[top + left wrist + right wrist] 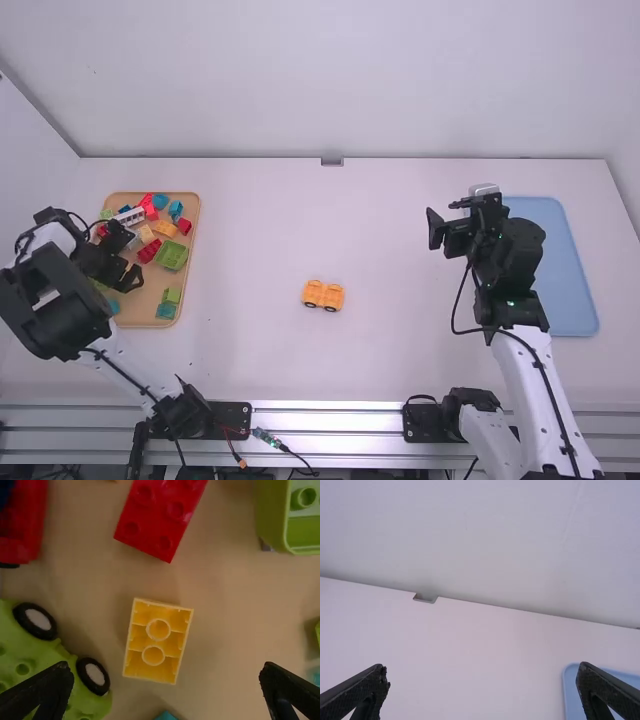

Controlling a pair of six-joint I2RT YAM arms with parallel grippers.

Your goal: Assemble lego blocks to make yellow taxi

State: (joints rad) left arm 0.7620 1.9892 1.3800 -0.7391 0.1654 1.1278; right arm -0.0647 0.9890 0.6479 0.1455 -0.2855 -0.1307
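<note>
My left gripper (pixel 130 262) is over the tray of blocks at the far left. In the left wrist view a yellow block (pixel 157 641) lies upside down, hollow side up, ahead of and between the spread fingers of my left gripper (pixel 164 690), which holds nothing. An orange-yellow wheeled piece (pixel 323 295) stands on the table near the middle. Over the right side of the table, left of the blue tray, is my right gripper (pixel 440 218); in the right wrist view, this gripper (pixel 482 690) is open with nothing between its fingers.
The wooden tray (pixel 196 215) also holds a red block (pixel 161 515), a green wheeled piece (pixel 30 660), a green hollow block (pixel 275 520) and several other blocks. A blue tray (pixel 570 270) lies at the right.
</note>
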